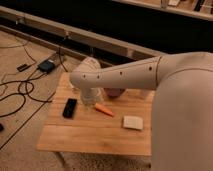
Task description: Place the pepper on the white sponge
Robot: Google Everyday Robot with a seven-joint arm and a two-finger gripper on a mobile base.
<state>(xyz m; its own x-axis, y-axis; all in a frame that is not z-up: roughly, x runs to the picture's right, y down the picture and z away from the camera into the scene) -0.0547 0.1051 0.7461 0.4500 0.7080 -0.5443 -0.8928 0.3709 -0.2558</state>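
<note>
The pepper point(104, 109) is a small orange-red tapered piece lying flat near the middle of the wooden table point(90, 136). The white sponge point(133, 122) is a flat off-white pad lying to the right of the pepper, a short gap apart. My gripper point(89, 101) hangs below the white arm's wrist, just left of the pepper's thick end and well above the tabletop. The wrist hides much of it. Nothing shows in its grasp.
A purple bowl point(115, 93) stands behind the pepper, partly hidden by the arm. A black flat object point(69, 107) lies at the table's left. Cables and a dark box point(47, 65) lie on the floor to the left. A wall ledge runs behind the table.
</note>
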